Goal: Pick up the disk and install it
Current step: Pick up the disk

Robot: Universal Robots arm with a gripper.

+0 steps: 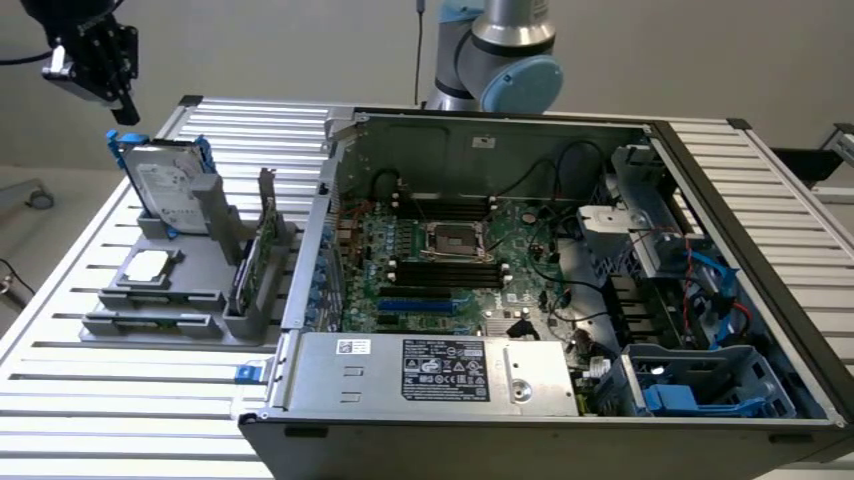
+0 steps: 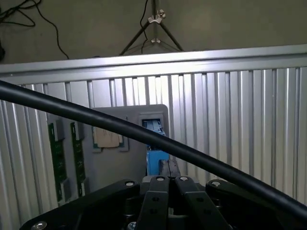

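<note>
One disk [image 1: 171, 185] stands upright in one grey holder [image 1: 180, 268]; one gripper [image 1: 124, 112] above it, fingers together, holding nothing

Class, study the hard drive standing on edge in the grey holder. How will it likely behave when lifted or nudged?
The hard drive looks metal-cased, so probably stiff and heavy for its size. Standing on edge in the holder, it may tip if pushed sideways. Its smooth faces could be slippery.

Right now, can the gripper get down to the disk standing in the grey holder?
Probably yes. The gripper hangs above the disk, apart from it, and nothing lies between them. The gripper is shut, though, so it could not close around the disk as it is.
</note>
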